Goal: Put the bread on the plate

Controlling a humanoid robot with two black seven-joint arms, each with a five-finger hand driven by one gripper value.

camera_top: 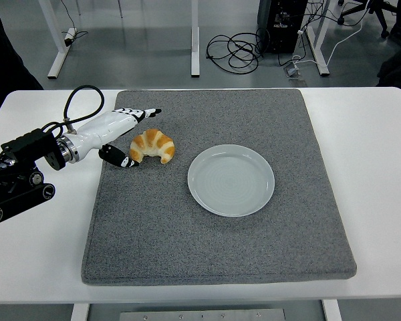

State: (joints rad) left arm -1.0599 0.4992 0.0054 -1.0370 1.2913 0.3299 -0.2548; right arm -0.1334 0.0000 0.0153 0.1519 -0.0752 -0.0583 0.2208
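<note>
We see a white surface spanning the view, and a grey felt mat covers most of its middle, its near edge just short of the surface's 6 o'clock edge. Beyond the far edge lies a grey floor. At 12 o'clock a loop of black cables sprawls on that floor, beside a dark computer case toward 1 o'clock. White desk legs stand at 12 o'clock, another between 1 and 2 o'clock with a power strip just beside it.
</note>
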